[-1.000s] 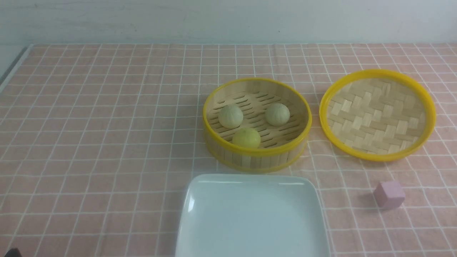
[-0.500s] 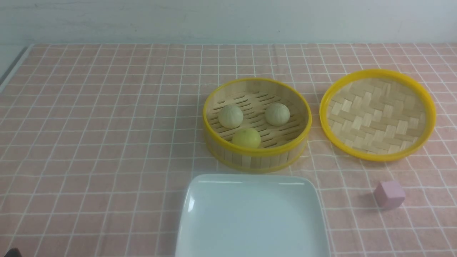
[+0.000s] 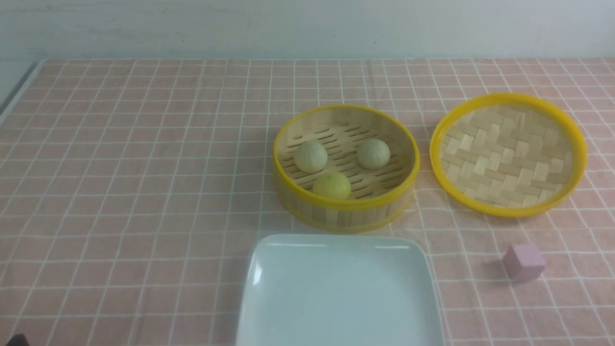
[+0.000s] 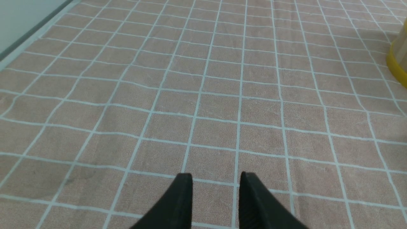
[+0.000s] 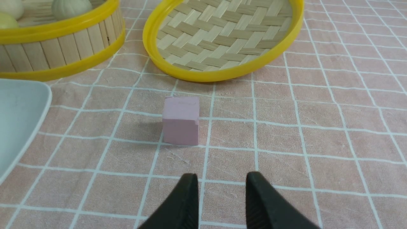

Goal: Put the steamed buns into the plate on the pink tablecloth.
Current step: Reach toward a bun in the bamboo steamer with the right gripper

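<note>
While my left gripper (image 4: 216, 175) and right gripper (image 5: 219, 175) hung with fingers parted, holding nothing, the three steamed buns (image 3: 311, 156) lay inside the bamboo steamer (image 3: 346, 214), at 12 o'clock from the bare plate (image 3: 336, 293) on the pink tablecloth (image 3: 144, 168). Woven lid (image 3: 507, 154) at steamer's 3 o'clock; pink cube (image 3: 523, 261) at 4.

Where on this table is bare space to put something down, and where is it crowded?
The left half of the pink tablecloth, left of the steamer and plate, is bare. The far strip behind steamer and lid is free too. Crowded: the gaps between steamer, lid, plate and pink cube.
</note>
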Available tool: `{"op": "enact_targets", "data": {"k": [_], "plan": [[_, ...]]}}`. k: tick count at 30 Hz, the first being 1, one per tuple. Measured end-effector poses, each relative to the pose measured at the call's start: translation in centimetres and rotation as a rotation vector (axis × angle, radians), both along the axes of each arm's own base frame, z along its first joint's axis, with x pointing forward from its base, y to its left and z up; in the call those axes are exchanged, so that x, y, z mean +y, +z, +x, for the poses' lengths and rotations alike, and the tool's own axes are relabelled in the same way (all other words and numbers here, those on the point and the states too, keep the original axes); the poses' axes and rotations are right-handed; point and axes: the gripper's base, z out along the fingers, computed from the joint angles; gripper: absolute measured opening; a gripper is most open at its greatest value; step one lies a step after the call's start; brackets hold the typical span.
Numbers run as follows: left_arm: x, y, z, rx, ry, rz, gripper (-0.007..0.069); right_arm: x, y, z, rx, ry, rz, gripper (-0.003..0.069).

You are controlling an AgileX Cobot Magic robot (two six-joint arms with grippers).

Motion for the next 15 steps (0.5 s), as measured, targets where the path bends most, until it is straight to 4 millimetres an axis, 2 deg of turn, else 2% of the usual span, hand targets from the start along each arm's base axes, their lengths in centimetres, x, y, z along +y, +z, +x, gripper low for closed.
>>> {"op": "enact_targets", "data": {"k": [3, 7, 9, 11, 15], "plan": [[0.0, 0.0, 0.0, 0.000, 0.000, 0.000, 0.0240, 0.3, 0.1, 0.0, -0.002, -0.011, 0.158, 0.0239], [0.0, 0.0, 0.0, 0.000, 0.000, 0.000, 0.0240, 1.4, 0.3, 0.0, 0.052, -0.047, 0.678, 0.0239], [0.0, 0.0, 0.0, 0.000, 0.000, 0.000, 0.0240, 1.6, 0.3, -0.1, 0.076, -0.059, 0.832, 0.0239], [0.0, 0.0, 0.0, 0.000, 0.000, 0.000, 0.0240, 1.9, 0.5, -0.1, 0.095, -0.062, 0.961, 0.0239], [0.0, 0.0, 0.0, 0.000, 0.000, 0.000, 0.0240, 2.0, 0.7, -0.1, 0.096, -0.059, 1.038, 0.0239]]}}
